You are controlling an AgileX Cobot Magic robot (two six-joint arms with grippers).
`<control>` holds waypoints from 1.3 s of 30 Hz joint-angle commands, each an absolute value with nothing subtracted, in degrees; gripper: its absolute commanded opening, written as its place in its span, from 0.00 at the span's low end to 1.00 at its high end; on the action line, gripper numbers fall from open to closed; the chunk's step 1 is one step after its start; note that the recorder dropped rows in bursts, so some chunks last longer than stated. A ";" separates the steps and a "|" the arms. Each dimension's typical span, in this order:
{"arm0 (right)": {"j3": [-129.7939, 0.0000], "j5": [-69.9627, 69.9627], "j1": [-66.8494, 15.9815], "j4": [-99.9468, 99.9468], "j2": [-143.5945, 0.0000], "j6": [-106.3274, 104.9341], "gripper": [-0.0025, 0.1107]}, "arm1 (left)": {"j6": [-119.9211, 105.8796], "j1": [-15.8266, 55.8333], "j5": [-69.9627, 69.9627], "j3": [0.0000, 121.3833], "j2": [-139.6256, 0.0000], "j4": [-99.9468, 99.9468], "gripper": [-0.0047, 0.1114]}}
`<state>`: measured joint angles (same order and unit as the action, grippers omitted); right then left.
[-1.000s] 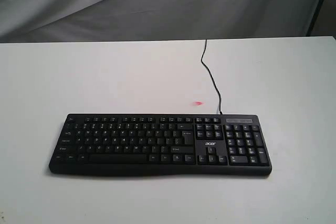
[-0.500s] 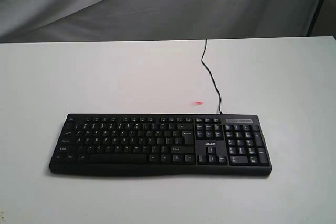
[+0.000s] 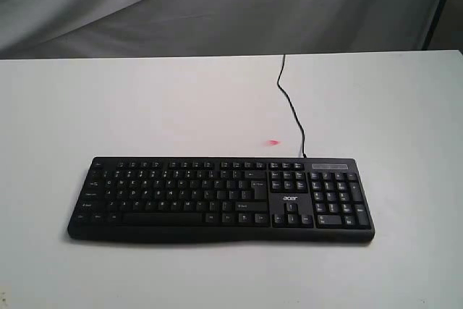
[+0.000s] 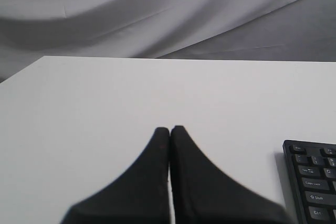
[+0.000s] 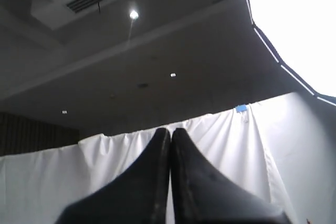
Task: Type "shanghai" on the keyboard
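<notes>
The black keyboard (image 3: 221,198) with white legends, a number pad and an "acer" logo lies flat near the front of the white table (image 3: 145,106); its thin black cable (image 3: 291,106) runs to the far edge. No gripper shows in the exterior view. In the left wrist view my left gripper (image 4: 170,129) is shut with nothing in it, above bare table, with the keyboard's corner (image 4: 312,182) off to one side. In the right wrist view my right gripper (image 5: 170,130) is shut and empty, pointing up at a white curtain (image 5: 105,166) and the ceiling.
A small red spot (image 3: 273,142) lies on the table just behind the keyboard. Grey cloth (image 3: 217,5) hangs behind the table's far edge. A dark stand leg (image 3: 438,12) is at the back right.
</notes>
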<state>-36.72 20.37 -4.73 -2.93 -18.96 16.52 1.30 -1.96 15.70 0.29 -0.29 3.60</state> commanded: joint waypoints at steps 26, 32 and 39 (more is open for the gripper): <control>-84.78 0.00 -4.58 -10.95 -50.76 15.68 0.02 | 1.39 -1.75 15.24 0.00 0.00 3.56 0.05; -86.85 6.83 -4.58 -10.20 -51.35 15.41 0.02 | 1.39 -1.75 15.24 0.00 0.00 3.56 0.05; -101.29 -16.26 -4.58 -11.45 -59.88 11.67 0.02 | 1.39 -1.75 15.24 0.00 0.00 3.56 0.05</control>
<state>-96.12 -5.92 -4.73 -10.81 -56.09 14.69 1.30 -1.96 15.70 0.29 -0.29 3.60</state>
